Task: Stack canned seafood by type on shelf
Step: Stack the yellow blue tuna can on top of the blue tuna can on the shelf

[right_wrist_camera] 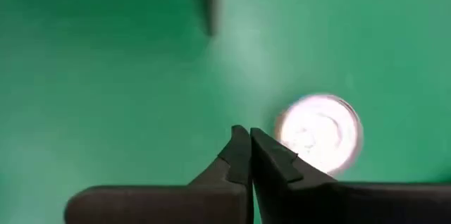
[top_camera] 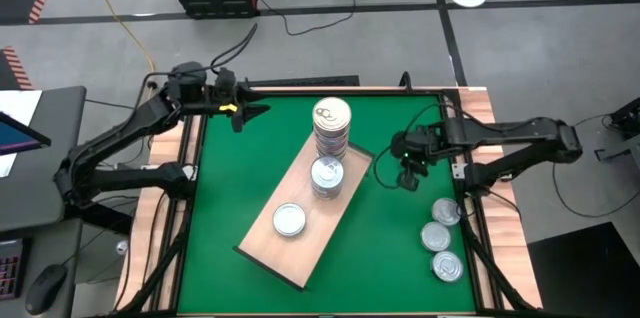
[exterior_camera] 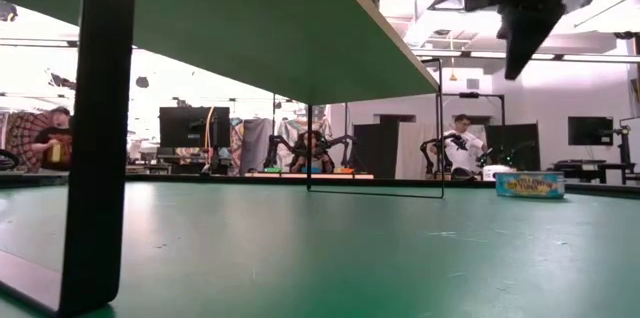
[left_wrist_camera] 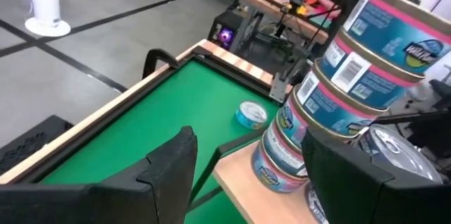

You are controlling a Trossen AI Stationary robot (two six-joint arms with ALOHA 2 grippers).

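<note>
The right gripper (top_camera: 408, 180), fingers closed on nothing, hangs at centre right of the high view. Three of the loose tins (top_camera: 445, 211) lie just lower right of it, far from the open left gripper (top_camera: 243, 111).

Green table (top_camera: 230, 188) carries angled shelf (top_camera: 262, 241), four loose tins (top_camera: 441, 238).

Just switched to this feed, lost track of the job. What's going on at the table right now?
Tins are being sorted onto the shelf. A tall stack stands at its far end, a shorter stack beside it, and a single tin nearer the front. Four loose tins wait on the green table at the right. The right gripper hangs shut and empty between shelf and right edge. The left gripper waits open at the far left corner.
</note>
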